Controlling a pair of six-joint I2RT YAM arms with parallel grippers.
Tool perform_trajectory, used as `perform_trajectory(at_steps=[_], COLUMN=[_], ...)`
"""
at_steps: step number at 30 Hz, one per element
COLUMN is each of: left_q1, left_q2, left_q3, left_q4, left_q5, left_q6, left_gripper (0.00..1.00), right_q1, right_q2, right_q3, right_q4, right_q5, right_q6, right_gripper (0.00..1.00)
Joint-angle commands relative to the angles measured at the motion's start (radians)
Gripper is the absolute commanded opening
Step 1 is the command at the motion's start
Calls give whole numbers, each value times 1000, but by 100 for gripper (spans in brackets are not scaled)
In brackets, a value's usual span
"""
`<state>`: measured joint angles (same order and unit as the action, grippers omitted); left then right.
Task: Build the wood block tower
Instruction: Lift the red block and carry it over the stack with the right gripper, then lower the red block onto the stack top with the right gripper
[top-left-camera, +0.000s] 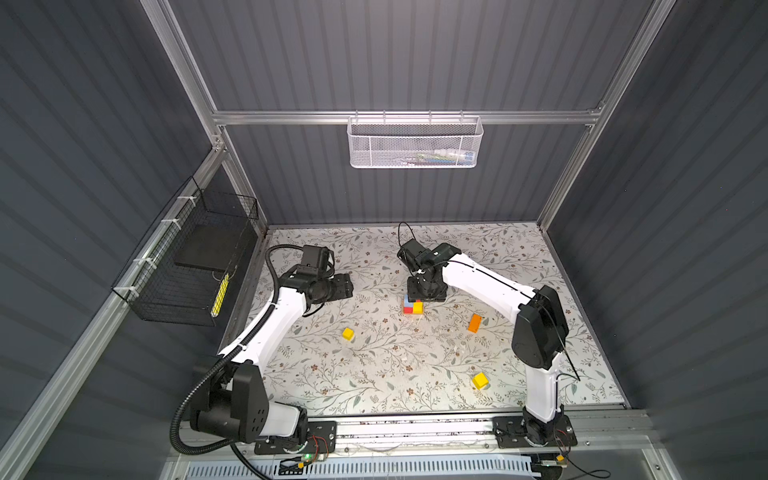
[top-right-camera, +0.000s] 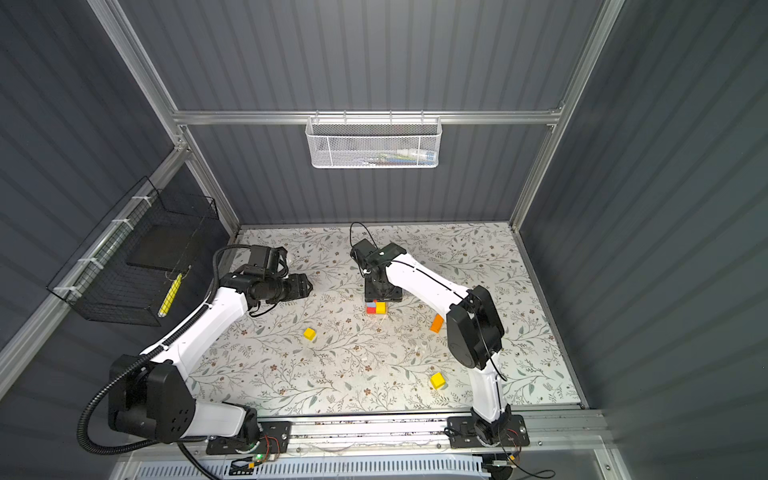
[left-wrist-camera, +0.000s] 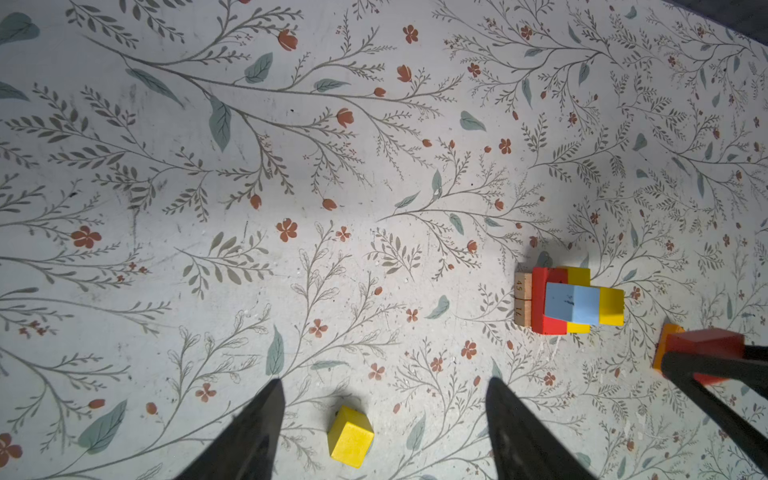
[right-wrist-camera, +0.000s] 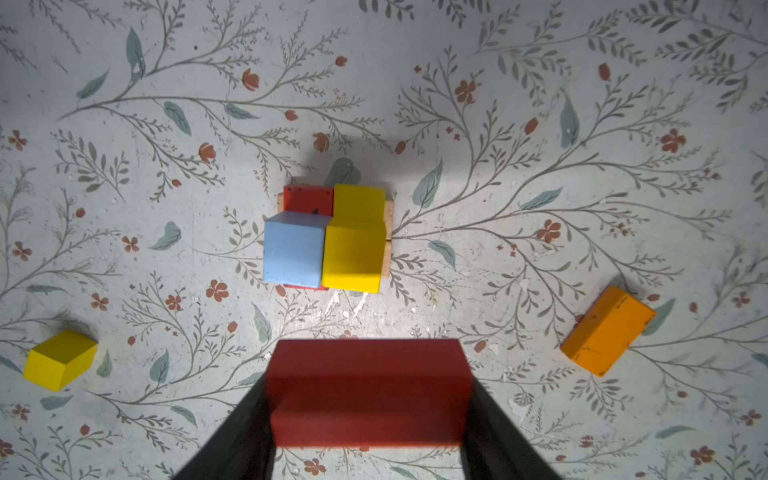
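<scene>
Low multicoloured tower (right-wrist-camera: 328, 241); loose orange brick (right-wrist-camera: 606, 330), two yellow cubes (top-left-camera: 348, 333) (top-left-camera: 480, 380); red brick (right-wrist-camera: 368, 390) aloft.

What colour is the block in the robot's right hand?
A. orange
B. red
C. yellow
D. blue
B: in the right wrist view, the right hand has its two fingers closed on the sides of a red block.

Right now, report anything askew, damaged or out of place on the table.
Nothing serious. The orange brick lies loose and skewed to the tower, with scuffed paint along its edges. The blue cube atop the tower looks slightly twisted and bears dark scuffs.
</scene>
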<state>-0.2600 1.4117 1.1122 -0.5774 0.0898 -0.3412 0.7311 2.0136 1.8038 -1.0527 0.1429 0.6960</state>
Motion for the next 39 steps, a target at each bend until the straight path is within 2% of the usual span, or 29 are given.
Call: perform_trajectory(at_steps=[1,11,39], left_q1=[8,11,24], left_q2=[10,27,43], left_q3=[40,41,35], left_q4=[-39,-43,-24], left_q5=[25,33,73], left_q6=[13,22,25], left_gripper=[76,76,76], right_q1=[-2,-4,-7], right_q2=[41,166,246], right_q3=[58,205,254], right_q4=[-44,-100,-104], right_q5=[-1,9,11], right_q6=[42,67,89], right_gripper=[47,46,48])
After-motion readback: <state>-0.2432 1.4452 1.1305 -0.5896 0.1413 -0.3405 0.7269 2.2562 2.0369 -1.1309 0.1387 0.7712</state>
